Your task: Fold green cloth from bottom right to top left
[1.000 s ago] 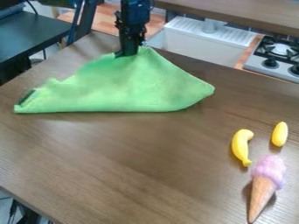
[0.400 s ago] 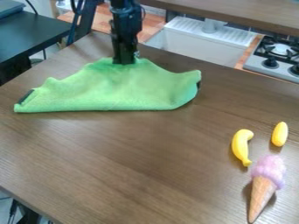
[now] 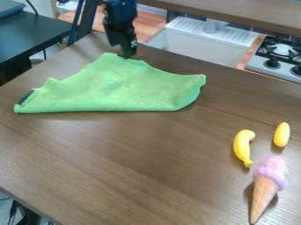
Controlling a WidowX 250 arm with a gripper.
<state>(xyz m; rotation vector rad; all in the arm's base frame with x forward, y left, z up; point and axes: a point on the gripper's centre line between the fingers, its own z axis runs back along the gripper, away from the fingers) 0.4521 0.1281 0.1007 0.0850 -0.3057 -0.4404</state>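
A green cloth (image 3: 117,90) lies folded on a brown table (image 3: 123,167), its long axis running left to right. The black gripper (image 3: 127,56) is at its upper edge, most of the cloth toward the camera; whether it is open, closed or gripping, I cannot tell.

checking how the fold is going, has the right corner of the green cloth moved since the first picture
Yes: that corner of the green cloth has shifted left and toward the back edge of the table, away from the unmoved curved banana.
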